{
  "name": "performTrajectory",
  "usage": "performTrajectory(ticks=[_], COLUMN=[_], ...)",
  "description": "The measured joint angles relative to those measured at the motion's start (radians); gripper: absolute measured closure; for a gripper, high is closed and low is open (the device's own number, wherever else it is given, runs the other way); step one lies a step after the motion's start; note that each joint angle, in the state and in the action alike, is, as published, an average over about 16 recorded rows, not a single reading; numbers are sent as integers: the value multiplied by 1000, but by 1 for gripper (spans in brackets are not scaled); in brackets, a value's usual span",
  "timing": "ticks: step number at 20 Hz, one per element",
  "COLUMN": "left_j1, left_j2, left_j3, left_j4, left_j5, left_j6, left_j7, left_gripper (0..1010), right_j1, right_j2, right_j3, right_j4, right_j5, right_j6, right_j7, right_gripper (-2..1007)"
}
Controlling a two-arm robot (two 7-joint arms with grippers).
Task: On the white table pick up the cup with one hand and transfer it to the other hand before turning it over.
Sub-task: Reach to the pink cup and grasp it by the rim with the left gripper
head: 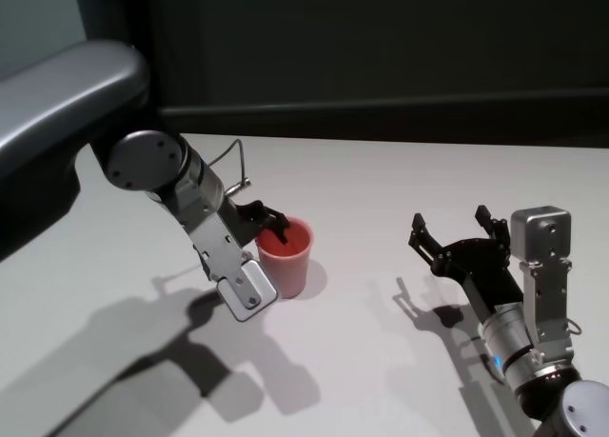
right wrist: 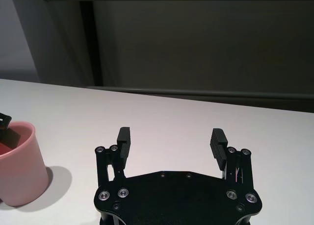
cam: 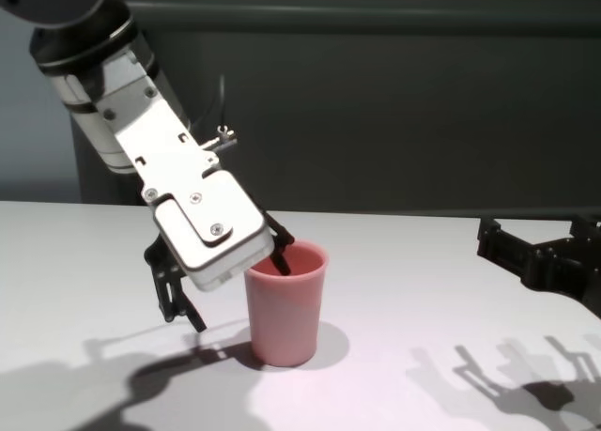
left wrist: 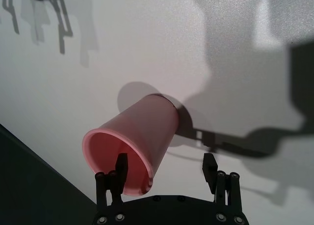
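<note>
A: Where was the pink cup (head: 285, 256) found?

B: It was found upright on the white table (head: 381, 189), left of centre. One finger of the left gripper (left wrist: 164, 168) was placed inside the rim, the other outside; the jaws were spread wide, nothing clamped.

A: And the right gripper (right wrist: 170, 141)?

B: It was held above the table, well apart from the cup, jaws wide.
</note>
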Motion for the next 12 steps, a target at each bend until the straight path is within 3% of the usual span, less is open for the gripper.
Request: performTrajectory(ticks=[6, 12], left_j1=[0, 1], left_j2=[0, 0], left_j3=[-1, -2], left_j4=[0, -1], left_j5=[0, 1], left_j6=[-1, -2], left_j7=[-1, -2], left_gripper=[149, 327], right_j1=[0, 0], right_j2=[0, 0], right_j3=[0, 0], right_j4=[0, 0], right_j5=[0, 0], right_j6=[0, 0], right_j7=[0, 0], right_gripper=[3, 3])
